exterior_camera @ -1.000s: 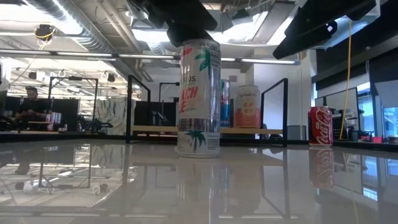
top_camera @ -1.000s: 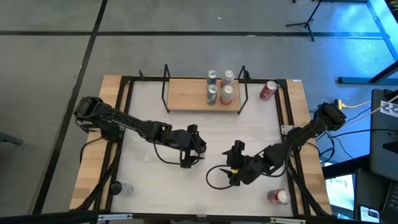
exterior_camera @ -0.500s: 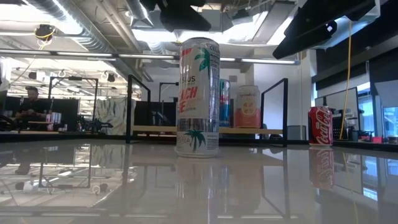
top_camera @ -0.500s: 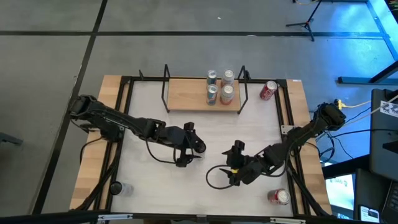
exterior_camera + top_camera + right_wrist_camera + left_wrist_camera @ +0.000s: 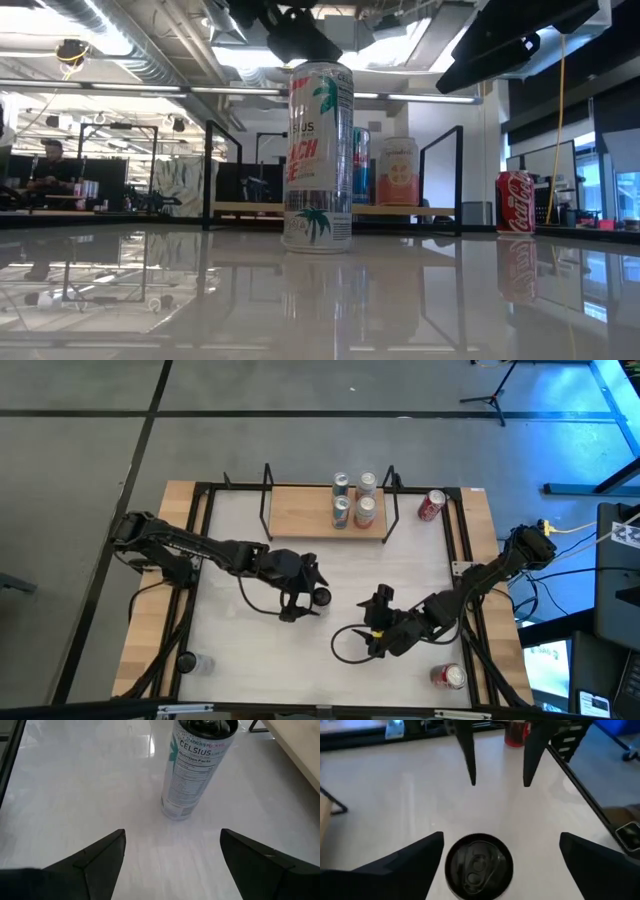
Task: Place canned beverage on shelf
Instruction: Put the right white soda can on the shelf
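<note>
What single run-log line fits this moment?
left gripper: fingers open above upright can | right gripper: open, waiting beside it | shelf: four cans | can on table, unplaced

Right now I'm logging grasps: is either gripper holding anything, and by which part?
Nothing is held. The left gripper hangs open above the tall can, fingers clear of it; the right gripper waits open nearby.

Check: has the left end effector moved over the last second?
Yes. In the high view the left end effector has shifted toward the shelf, now open above the upright can.
</note>
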`<state>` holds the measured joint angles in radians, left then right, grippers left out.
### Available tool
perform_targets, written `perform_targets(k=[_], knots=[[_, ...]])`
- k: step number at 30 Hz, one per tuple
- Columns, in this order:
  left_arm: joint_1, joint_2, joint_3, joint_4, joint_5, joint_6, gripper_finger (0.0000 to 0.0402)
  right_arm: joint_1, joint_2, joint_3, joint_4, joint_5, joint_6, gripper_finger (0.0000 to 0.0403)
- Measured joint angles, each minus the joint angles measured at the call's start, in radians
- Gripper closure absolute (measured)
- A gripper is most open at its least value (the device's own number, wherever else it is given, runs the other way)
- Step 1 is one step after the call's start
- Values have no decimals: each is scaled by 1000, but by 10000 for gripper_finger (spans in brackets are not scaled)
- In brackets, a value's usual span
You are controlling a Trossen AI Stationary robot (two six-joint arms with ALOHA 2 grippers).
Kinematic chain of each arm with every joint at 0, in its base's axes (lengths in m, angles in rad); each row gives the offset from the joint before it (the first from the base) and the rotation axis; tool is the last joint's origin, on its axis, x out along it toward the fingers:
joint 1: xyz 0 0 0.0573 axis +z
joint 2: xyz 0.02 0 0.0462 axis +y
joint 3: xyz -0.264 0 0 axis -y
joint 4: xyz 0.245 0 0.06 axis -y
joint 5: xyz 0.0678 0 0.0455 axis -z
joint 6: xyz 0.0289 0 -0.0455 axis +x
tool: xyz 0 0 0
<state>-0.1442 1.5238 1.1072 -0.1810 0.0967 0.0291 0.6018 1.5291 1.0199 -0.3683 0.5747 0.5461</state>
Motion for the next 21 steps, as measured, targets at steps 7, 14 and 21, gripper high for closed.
perform_targets(k=[7, 14, 21], knots=[[-9, 2, 0, 19, -59, -47, 3, 0, 0, 0, -1, 0, 0, 81], [2, 12, 0, -57, -88, 58, 3, 0, 0, 0, 0, 1, 0, 81], [8, 47, 0, -60, -46, 139, 3, 0, 0, 0, 0, 10, 0, 81]])
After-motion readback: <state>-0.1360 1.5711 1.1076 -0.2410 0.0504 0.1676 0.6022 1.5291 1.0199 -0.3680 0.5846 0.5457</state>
